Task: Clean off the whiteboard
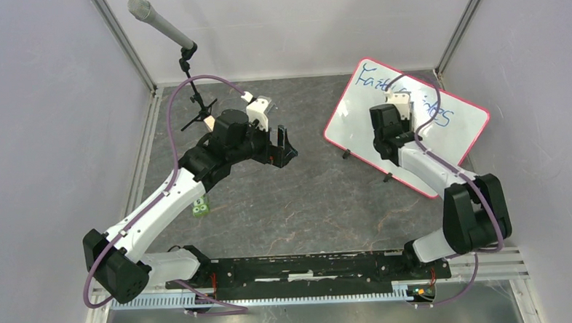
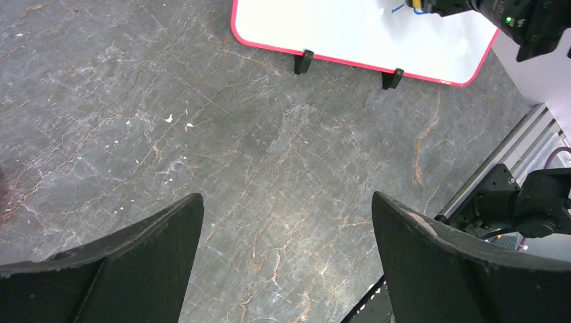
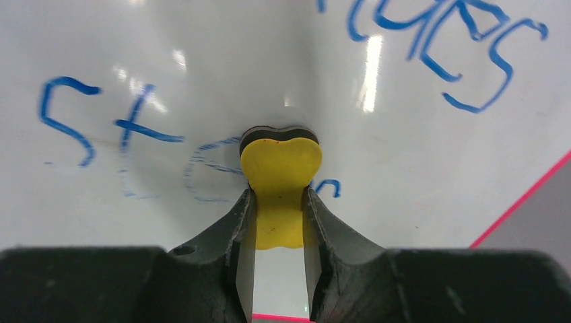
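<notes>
On the whiteboard (image 1: 351, 126), a yellow eraser (image 3: 279, 182) is clamped in the right pincer (image 3: 279, 195). Left pincer (image 2: 286, 202) is held open, empty. Blue writing (image 3: 145, 129) is judged largely unerased.

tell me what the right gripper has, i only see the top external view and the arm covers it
Observer: The right gripper is shut on a small yellow eraser with a dark pad.
Operator: touching the board
Observer: It looks pressed to the large white board with the pink-red frame.
Operator: any writing under the arm
Observer: Yes, blue handwriting beside the eraser, the nearest strokes half wiped.
</notes>
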You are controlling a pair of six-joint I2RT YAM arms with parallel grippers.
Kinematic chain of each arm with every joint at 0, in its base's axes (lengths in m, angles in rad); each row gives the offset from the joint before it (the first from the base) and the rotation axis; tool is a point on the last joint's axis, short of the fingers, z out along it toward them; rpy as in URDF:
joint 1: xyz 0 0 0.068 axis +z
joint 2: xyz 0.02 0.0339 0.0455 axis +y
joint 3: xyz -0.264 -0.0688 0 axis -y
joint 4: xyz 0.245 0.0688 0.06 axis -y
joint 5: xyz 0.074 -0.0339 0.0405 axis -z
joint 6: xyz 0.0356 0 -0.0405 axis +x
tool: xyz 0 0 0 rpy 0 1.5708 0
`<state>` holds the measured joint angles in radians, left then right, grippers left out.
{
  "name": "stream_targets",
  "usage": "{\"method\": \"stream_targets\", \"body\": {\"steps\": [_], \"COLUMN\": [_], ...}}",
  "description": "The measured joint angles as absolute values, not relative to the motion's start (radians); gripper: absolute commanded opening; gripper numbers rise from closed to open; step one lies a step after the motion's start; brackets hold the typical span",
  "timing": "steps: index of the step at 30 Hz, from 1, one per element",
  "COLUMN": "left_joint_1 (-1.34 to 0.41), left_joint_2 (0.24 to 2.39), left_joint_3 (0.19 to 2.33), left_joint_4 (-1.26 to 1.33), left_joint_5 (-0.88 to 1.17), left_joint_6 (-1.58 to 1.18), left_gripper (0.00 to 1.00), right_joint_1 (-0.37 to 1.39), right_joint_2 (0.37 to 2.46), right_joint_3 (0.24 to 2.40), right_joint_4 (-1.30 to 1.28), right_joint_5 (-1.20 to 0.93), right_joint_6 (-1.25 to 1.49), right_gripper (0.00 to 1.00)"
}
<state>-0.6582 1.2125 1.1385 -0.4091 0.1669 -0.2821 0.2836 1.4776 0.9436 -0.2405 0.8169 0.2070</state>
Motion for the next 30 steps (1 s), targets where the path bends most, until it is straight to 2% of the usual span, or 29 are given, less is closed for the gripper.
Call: {"method": "stream_targets", "body": {"steps": [7,20,26,30], "left_joint_1": [-0.659,-0.658,-0.658,-0.658], "left_joint_2": [1.213,1.213,1.213,1.213], "left_joint_3": [1.139,1.137,1.137,1.135], "left_joint_4": [-0.409,-0.41,-0.41,-0.409], "left_joint_5": [0.166,0.148,0.14,0.141], "left_joint_6": [-0.282,-0.282,-0.282,-0.282], "left_gripper": [1.0,1.0,1.0,1.0], "right_joint_1": [0.28,0.442,0.432,0.392], "right_joint_2": [1.457,1.711,1.709,1.626], "right_joint_3": [0.918,1.142,1.143,1.054], "right_joint_4": [-0.216,-0.197,-0.196,-0.175], "right_joint_5": [0.803,0.772,0.767,0.761], "right_joint_6": [0.196,0.198,0.213,0.225], "right_gripper": [0.24,0.23,0.22,0.22]}}
